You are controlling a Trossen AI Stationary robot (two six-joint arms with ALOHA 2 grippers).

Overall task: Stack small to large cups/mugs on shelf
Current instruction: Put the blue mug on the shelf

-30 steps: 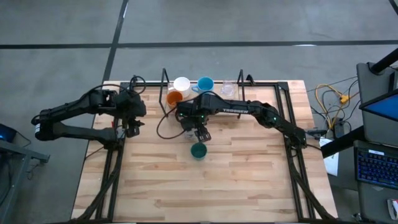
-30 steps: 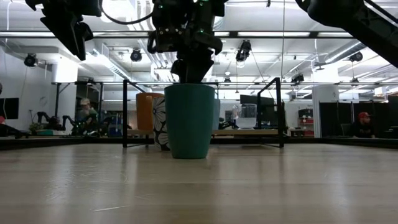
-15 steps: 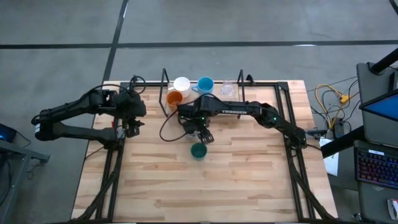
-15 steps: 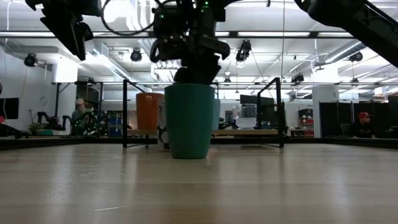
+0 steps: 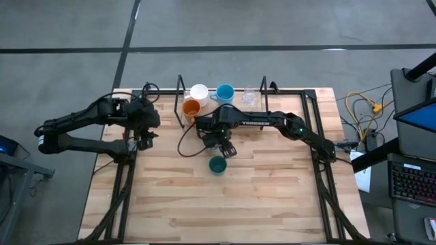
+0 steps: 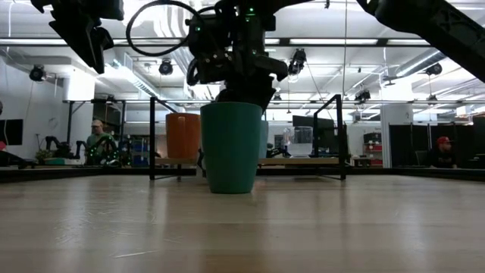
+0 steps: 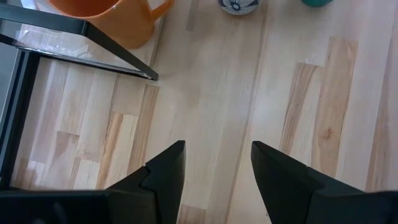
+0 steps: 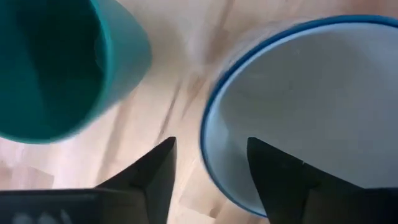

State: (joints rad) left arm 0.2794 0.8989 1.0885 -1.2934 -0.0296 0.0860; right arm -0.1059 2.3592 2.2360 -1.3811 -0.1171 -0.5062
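A dark teal cup (image 5: 217,165) stands on the table, also in the low view (image 6: 231,148). My right gripper (image 5: 223,147) is open just beyond it, over a white mug with a blue rim (image 8: 298,112); one finger stands over the mug's inside and one outside its wall. In the high view the arm hides this mug. The orange (image 5: 191,106), white (image 5: 199,92) and light blue (image 5: 225,92) cups and a clear glass (image 5: 250,96) stand on the shelf (image 5: 180,92). My left gripper (image 7: 214,180) is open and empty over bare table at the left. My right gripper comes from above with its fingers (image 8: 273,174) on either side of the mug's rim (image 8: 205,140), on the side nearest the teal cup. I cannot tell whether a finger touches the wall. The mug stands upright on the table.
The shelf's black wire uprights (image 6: 151,136) (image 6: 339,136) stand at the table's far side. Black frame rails (image 5: 320,177) run along the left and right of the tabletop. Bare wood lies in front of the teal cup. People show in the room beyond (image 6: 97,136).
My right gripper has come down a little and shifted slightly toward the table's near right. In the low view the white mug, which showed to the left of the teal cup, has gone almost wholly behind it.
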